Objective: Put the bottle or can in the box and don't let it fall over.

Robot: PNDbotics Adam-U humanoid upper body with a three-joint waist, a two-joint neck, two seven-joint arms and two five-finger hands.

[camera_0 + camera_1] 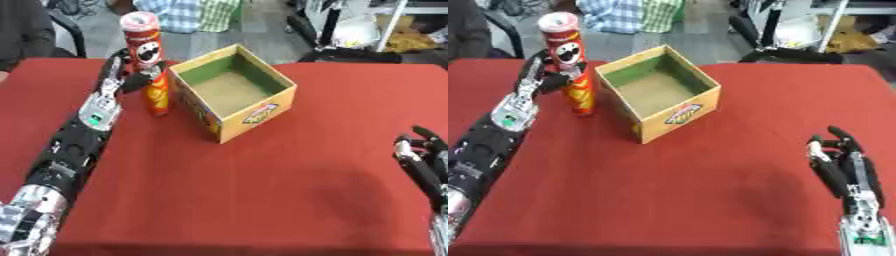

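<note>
Nearest, the right hand (846,165) is kept idle at the lower right edge of the red desk (693,200), its fingers relaxed and pointing up, well apart from the work; its wrist is cut off by the frame. Farther off, the left hand (122,75) is curled round the tall red can (149,65), which is held upright, apparently to be put in the box. The can's base seems to be on or just above the desk; this cannot be settled. Just to the right of that hand, the open cardboard box (254,112) is seen, nothing visible inside it.
</note>
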